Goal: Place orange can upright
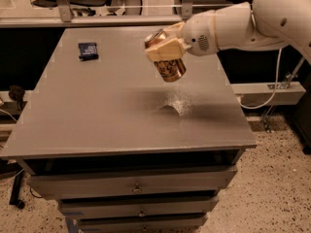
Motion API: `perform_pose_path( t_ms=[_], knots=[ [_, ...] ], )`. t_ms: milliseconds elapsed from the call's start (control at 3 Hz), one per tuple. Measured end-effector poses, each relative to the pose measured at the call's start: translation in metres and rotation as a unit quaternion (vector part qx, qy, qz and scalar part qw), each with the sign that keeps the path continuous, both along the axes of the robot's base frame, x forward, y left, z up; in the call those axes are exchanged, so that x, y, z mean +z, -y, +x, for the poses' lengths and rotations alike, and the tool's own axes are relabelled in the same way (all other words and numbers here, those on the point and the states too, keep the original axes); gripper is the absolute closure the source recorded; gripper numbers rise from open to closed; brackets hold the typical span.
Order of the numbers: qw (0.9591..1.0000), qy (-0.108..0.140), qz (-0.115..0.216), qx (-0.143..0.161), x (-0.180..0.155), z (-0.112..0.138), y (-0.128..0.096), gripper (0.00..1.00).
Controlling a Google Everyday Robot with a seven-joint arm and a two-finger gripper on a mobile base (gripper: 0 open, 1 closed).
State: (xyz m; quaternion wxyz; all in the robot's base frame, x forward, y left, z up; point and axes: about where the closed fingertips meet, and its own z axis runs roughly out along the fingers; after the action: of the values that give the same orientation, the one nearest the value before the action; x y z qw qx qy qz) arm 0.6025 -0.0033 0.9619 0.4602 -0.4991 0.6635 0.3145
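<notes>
The orange can (170, 68) is shiny orange-gold with a silver top. It hangs tilted in the air above the middle right of the grey cabinet top (97, 115), its silver top toward the upper left. My gripper (164, 50) is shut on the orange can, with cream fingers (167, 49) clamped across the can's upper half. The white arm reaches in from the right. The can's shadow lies on the surface below it.
A small dark blue packet (88, 50) lies at the far left of the cabinet top. Drawers (136, 186) sit below the front edge. A glass railing and chairs stand behind. A white cable and speckled floor are at the right.
</notes>
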Motion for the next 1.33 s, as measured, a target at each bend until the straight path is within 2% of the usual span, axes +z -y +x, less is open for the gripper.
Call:
perform_pose_path(
  t_ms=[333,667,1000,1333],
  knots=[
    [0.9966,0.005,0.081,-0.017,0.007,-0.009,0.019,1.0],
    [0.9904,0.024,0.133,-0.029,0.007,-0.02,0.028,1.0],
    [0.9843,0.05,0.165,-0.038,0.001,-0.026,0.029,1.0],
    [0.9806,0.081,0.174,-0.04,-0.006,-0.028,0.026,1.0]
  ],
)
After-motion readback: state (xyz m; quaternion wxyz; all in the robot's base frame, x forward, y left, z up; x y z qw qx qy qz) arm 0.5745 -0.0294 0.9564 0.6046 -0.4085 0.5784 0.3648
